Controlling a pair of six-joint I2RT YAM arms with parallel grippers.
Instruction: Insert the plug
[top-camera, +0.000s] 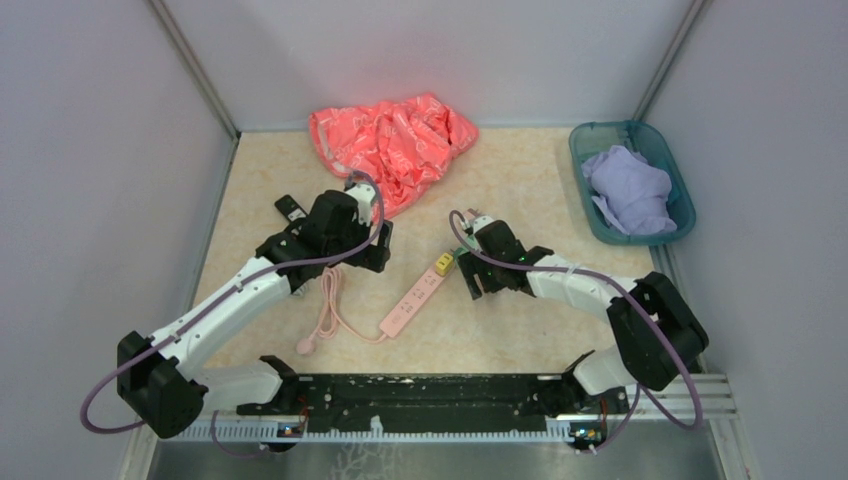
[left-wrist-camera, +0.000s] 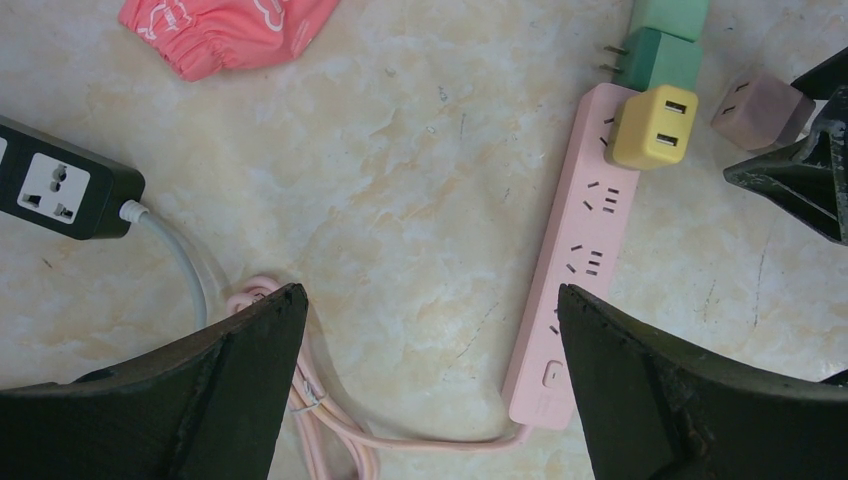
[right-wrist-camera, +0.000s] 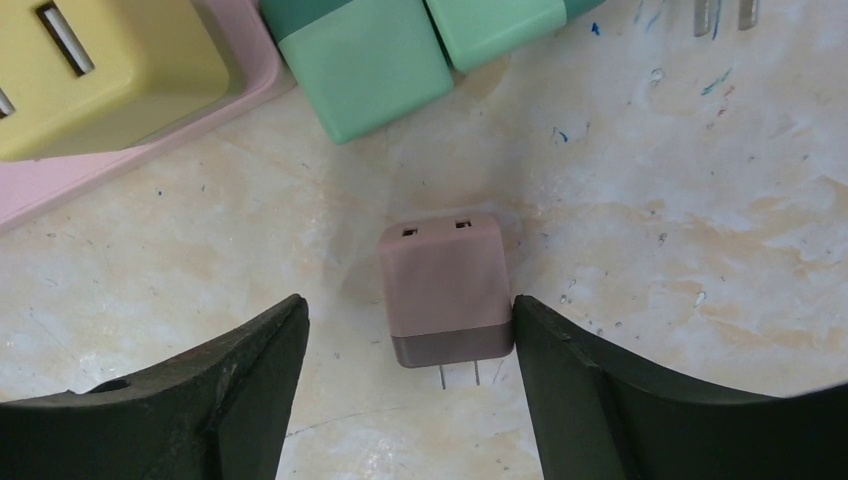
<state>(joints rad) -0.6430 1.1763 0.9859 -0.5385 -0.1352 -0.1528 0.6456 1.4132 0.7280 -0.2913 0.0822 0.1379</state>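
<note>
A pink power strip (top-camera: 413, 303) lies on the table with a yellow plug (top-camera: 442, 264) seated in its far end. In the right wrist view a mauve plug (right-wrist-camera: 443, 290) lies on the table, prongs toward the camera. My right gripper (right-wrist-camera: 410, 315) is open around it; the right finger touches its side, while the left finger stands apart. Two green plugs (right-wrist-camera: 365, 65) lie just beyond the strip's end. My left gripper (left-wrist-camera: 430, 300) is open and empty above the table, between the pink cable (left-wrist-camera: 330, 410) and the strip (left-wrist-camera: 575, 250).
A black power strip (left-wrist-camera: 60, 190) lies at the left. A pink cloth (top-camera: 395, 145) is heaped at the back. A teal bin (top-camera: 590, 135) holding a lilac cloth (top-camera: 628, 190) stands at the back right. White walls enclose the table.
</note>
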